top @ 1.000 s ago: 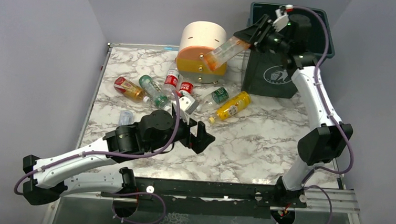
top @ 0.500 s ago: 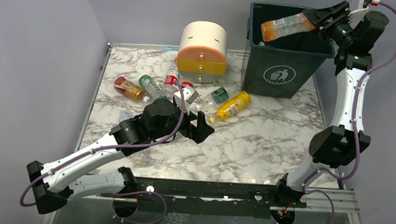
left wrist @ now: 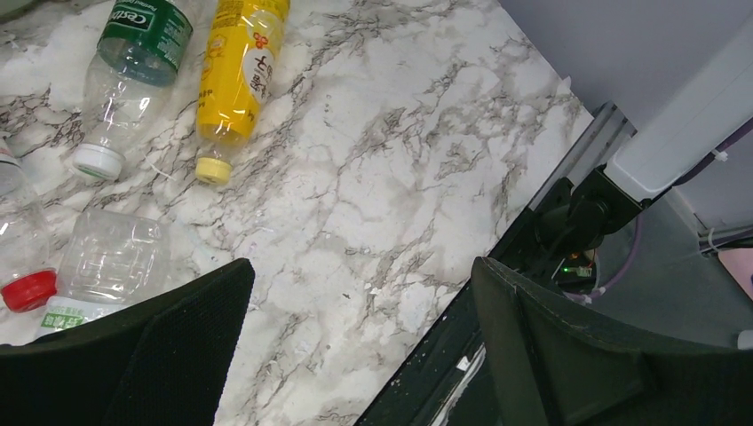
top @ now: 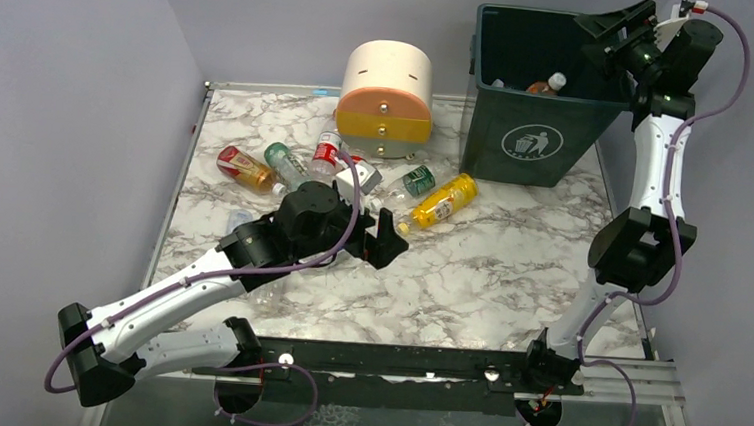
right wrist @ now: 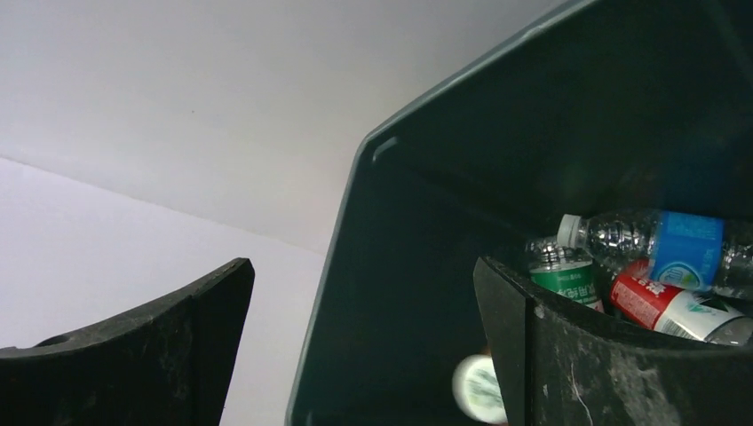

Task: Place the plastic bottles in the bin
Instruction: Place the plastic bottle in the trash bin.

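The dark green bin stands at the table's back right. My right gripper hangs open above its far right rim, nothing between the fingers. An orange bottle with a white cap lies loose inside. The right wrist view looks into the bin, past the open right gripper, at blue-label, green-label and red-label bottles. Several bottles lie mid-table, among them a yellow one and a green-label one. My left gripper stands open and empty just in front of them.
A cream-and-orange round drawer unit stands behind the bottle pile, left of the bin. A red-label bottle lies at the pile's left end. The table's black front rail runs along the table's near edge.
My right gripper swung over the bin, opened and let go of the orange bottle, which now lies in the bin. The left arm crept slightly toward the bottles.
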Controlling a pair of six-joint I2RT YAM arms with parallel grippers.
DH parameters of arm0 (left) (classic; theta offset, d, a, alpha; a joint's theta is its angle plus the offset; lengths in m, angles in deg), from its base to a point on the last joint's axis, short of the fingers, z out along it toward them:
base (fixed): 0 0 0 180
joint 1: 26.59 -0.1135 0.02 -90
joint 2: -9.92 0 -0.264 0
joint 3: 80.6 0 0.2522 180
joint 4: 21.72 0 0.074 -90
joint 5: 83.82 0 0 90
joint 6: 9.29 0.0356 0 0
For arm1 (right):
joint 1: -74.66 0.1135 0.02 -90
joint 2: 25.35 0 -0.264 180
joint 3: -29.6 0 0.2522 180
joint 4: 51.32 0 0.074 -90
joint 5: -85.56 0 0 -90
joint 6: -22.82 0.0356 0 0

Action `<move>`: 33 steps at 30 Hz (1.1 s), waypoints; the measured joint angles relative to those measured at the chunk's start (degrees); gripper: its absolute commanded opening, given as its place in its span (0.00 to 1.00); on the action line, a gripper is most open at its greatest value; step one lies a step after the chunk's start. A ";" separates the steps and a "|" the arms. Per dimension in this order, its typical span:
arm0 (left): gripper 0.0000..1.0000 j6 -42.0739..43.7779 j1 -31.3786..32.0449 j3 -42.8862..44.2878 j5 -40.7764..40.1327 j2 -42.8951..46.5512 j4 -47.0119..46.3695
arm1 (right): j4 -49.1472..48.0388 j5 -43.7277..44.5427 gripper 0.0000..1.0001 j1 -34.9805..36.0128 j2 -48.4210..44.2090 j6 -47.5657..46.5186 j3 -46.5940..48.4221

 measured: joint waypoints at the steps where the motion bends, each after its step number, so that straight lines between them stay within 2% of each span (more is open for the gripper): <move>1: 0.99 0.00 -0.20 -0.02 0.11 0.00 -0.02 | 0.07 0.00 0.97 0.00 0.39 -0.04 0.02; 11: 0.99 -0.66 -0.57 -1.36 0.48 0.66 -0.44 | -0.04 -1.75 0.99 0.00 -0.15 0.09 0.13; 15: 0.99 -1.29 -0.57 -4.42 0.48 3.15 -0.35 | -0.59 -3.69 1.00 0.02 -3.45 0.44 -1.51; 21: 0.99 -2.45 -0.57 -7.80 0.70 4.74 -0.48 | -3.48 -6.40 1.00 0.92 -16.90 0.20 -12.13; 27: 0.99 -3.21 -0.57 -9.57 1.99 4.72 -0.70 | -6.45 -7.72 1.00 6.54 -30.49 -2.03 -26.43; 33: 0.99 -3.87 -0.57 -11.54 3.32 4.50 -2.56 | -5.51 -8.07 1.00 13.00 -34.56 -5.25 -36.89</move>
